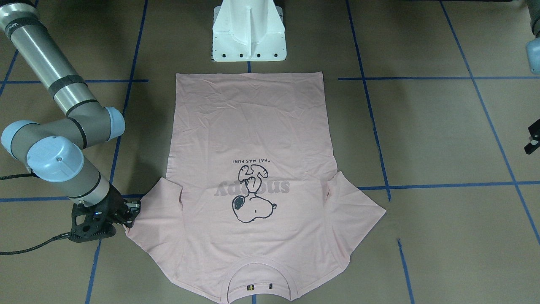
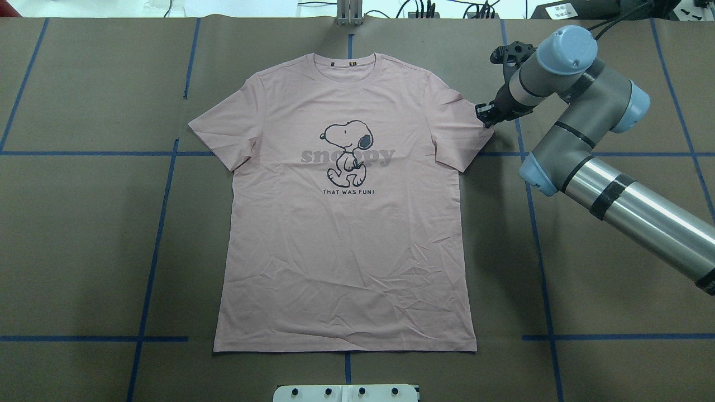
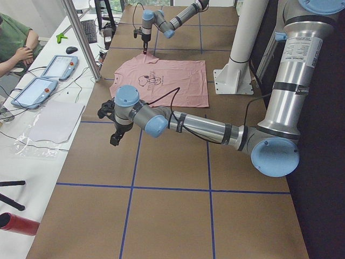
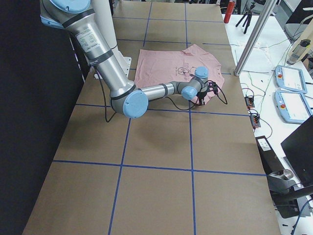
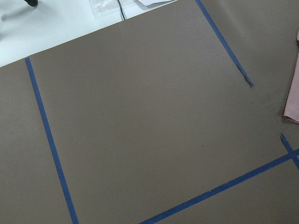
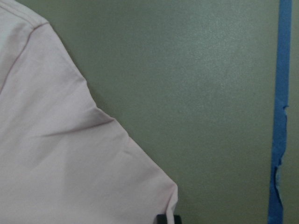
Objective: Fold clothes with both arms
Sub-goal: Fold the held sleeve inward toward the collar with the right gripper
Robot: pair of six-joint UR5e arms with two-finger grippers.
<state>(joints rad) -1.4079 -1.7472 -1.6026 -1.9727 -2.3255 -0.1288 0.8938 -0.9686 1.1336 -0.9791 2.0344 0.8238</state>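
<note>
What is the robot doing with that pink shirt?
It's meant to fold the shirt, but nothing is folded yet. The shirt lies flat on the table, picture side up. The right hand is down at the tip of one sleeve; I can't tell whether it has pinched it. The left hand hangs over bare table, well away from the shirt.

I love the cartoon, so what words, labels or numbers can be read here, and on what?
"THAT WAS FUN!": dark print on the pale pink short-sleeved T-shirt.
"snoopy": grey lettering, its middle behind the dog outline.
Small collar labels: too small to read.
White sticker on the left arm: unreadable too.
</note>
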